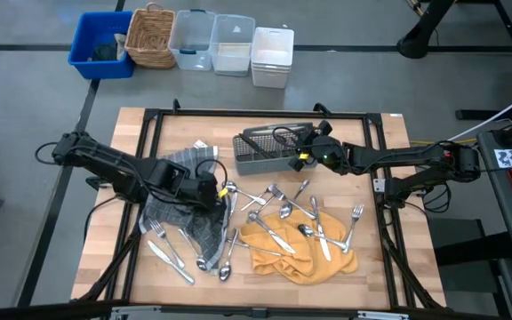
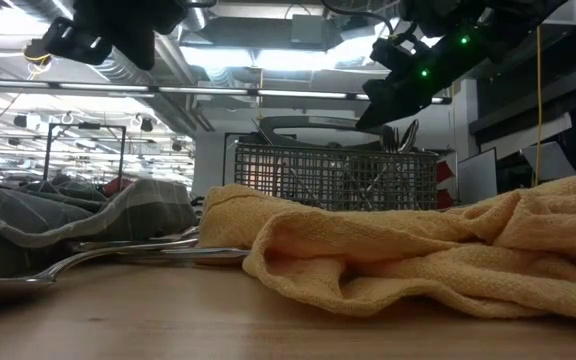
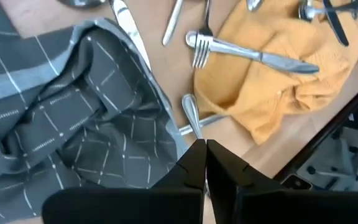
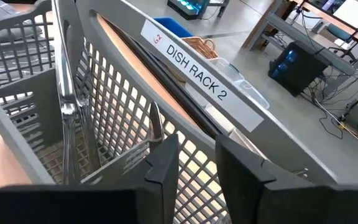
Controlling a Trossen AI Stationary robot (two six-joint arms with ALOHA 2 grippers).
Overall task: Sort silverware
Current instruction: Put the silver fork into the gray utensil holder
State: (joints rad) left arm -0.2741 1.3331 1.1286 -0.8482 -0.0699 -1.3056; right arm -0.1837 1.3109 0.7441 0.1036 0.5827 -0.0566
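Note:
The silverware lies loose on the table: forks, knives and spoons. Some pieces rest on a yellow cloth, and a fork lies across its folds. Others lie by a grey checked cloth. A grey mesh caddy stands at the far middle with utensils upright in it. My right gripper hangs open over the caddy's right end, beside a standing handle. My left gripper is shut and empty, high above the grey cloth's edge.
Beyond the table's far edge stand a blue bin, a wicker basket, clear tubs and a white container. A black frame runs around the wooden top. Bare wood shows at the near left corner.

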